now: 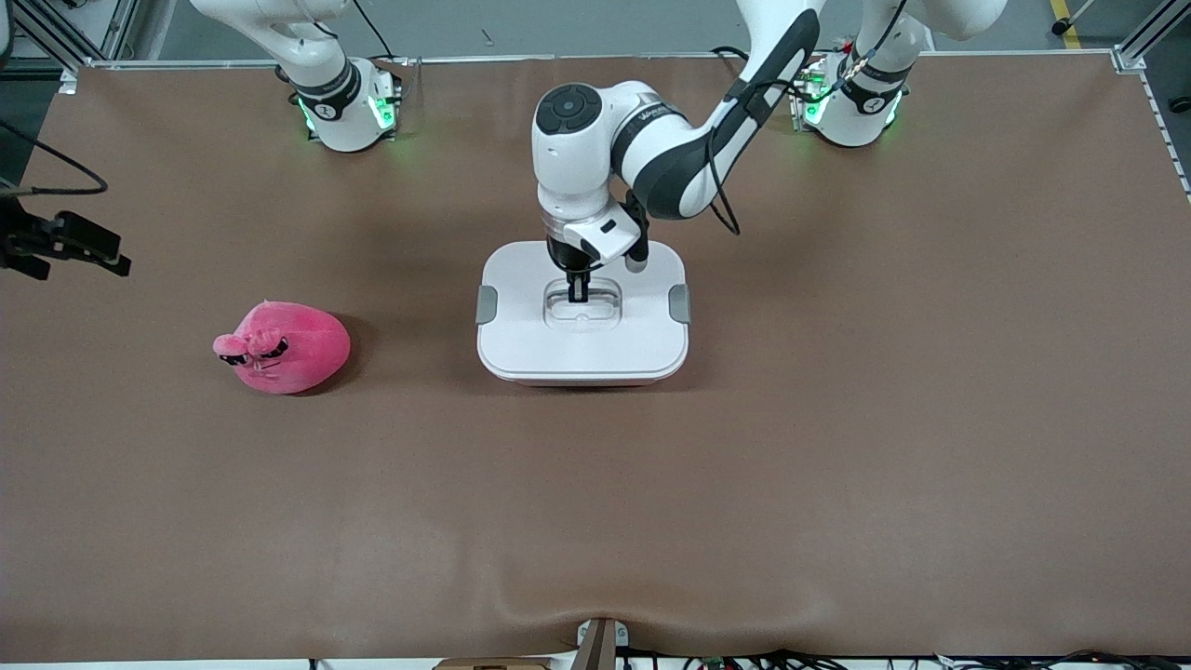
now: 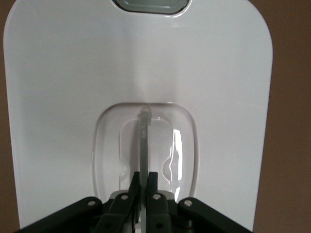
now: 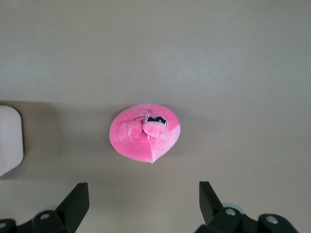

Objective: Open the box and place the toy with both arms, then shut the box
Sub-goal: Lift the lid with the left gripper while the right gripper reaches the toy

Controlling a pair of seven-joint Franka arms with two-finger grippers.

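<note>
The box (image 1: 521, 344) stands mid-table, its white lid (image 1: 521, 279) on, with grey clips (image 1: 487, 304) at both ends. My left gripper (image 1: 578, 290) reaches down into the lid's recess and is shut on the clear handle (image 2: 144, 131); in the left wrist view the fingers (image 2: 136, 182) pinch the thin handle bar. The pink plush toy (image 1: 288, 349) lies on the table toward the right arm's end. My right gripper (image 3: 143, 194) is open and empty, high over the table, with the toy (image 3: 146, 133) below and ahead of it.
The brown mat (image 1: 837, 419) covers the table. A corner of the box (image 3: 9, 138) shows at the edge of the right wrist view. A black part with a cable (image 1: 65, 244) juts in at the table's right-arm end.
</note>
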